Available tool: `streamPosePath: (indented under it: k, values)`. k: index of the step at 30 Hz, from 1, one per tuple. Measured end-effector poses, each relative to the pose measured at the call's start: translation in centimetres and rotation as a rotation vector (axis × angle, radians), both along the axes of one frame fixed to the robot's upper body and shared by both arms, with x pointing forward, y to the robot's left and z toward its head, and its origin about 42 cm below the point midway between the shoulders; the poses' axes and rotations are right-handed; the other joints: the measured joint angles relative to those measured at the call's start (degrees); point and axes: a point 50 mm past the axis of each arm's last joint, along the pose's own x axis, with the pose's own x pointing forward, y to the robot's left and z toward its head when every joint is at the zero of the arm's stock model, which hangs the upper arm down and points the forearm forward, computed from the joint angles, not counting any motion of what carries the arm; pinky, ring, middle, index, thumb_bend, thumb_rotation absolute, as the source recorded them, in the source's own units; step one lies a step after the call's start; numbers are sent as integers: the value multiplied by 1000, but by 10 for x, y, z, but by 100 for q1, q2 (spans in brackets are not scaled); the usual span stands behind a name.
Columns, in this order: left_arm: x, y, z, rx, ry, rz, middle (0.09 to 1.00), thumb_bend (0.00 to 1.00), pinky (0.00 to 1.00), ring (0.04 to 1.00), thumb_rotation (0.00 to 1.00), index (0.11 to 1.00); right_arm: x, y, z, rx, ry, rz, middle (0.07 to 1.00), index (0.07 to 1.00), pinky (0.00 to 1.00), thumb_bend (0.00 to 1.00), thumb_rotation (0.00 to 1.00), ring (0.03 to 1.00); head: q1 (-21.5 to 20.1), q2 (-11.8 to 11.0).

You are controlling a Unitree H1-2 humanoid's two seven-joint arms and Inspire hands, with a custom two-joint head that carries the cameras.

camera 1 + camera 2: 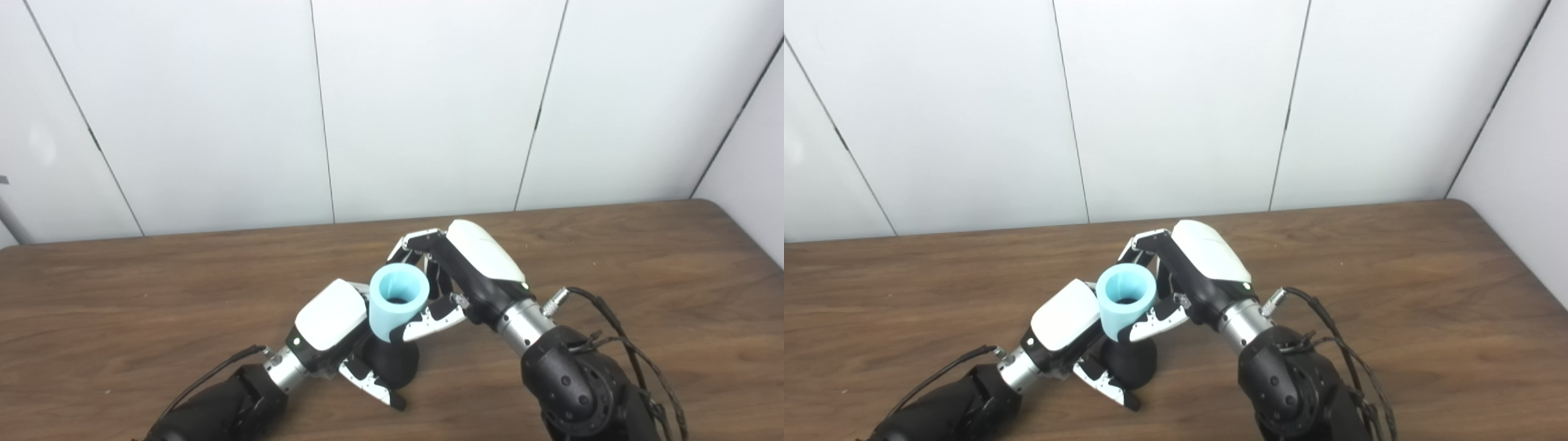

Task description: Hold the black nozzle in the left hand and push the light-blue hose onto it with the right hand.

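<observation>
Nearest to the camera, the left hand (334, 334) is closing its fingers around the black nozzle (392, 362), and its thumb is lying across the front of the wide dark base, low over the brown wooden table (643, 263). I cannot tell if the base is touching the table or is just above it. Directly above the nozzle, the light-blue hose (397, 300) is sitting on its upper part, almost upright and a little tilted, with its open mouth facing up toward the camera; something dark is showing deep inside the tube. A little farther back, the right hand (456, 275) is gripping the hose, with the fingers curling behind its far side and the thumb pressing on its near lower side. Behind the table, the white panelled wall (429, 104) is standing.
</observation>
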Motion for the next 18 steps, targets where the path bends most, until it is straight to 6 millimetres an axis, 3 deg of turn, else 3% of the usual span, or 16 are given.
streamPosePath:
  k: [5, 7, 10, 12, 14, 16, 18]
  values:
    - [0, 0, 0, 0, 0, 0, 506, 520, 416, 477, 0, 460, 0, 0, 1, -7, 5, 0, 407, 531, 183, 518, 0, 256, 0, 0]
    - [0, 0, 0, 0, 0, 0, 506, 520, 413, 475, 0, 460, 0, 0, 1, -8, 5, -1, 459, 492, 173, 527, 0, 245, 0, 0]
    - [0, 0, 0, 0, 0, 0, 506, 520, 408, 473, 0, 460, 0, 0, 1, -10, 6, -4, 411, 524, 174, 519, 0, 249, 0, -9]
    - [0, 0, 0, -1, 0, 0, 506, 521, 409, 473, 0, 460, 0, 0, 1, -13, 4, -7, 460, 491, 170, 528, 0, 246, 0, 0]
    - [0, 0, 0, 0, 0, 0, 505, 521, 409, 473, 0, 461, -1, 0, 2, -21, -1, -13, 448, 523, 257, 524, 3, 340, -9, 0]
    - [0, 0, 0, 0, 0, 0, 506, 520, 410, 473, 0, 461, -1, 1, 2, -32, -3, -22, 488, 547, 327, 870, 204, 409, -9, 0]
    - [0, 0, 0, 0, -1, 0, 505, 520, 408, 473, 0, 461, -2, 1, 2, -57, -2, -36, 516, 573, 344, 965, 289, 438, -9, 0]
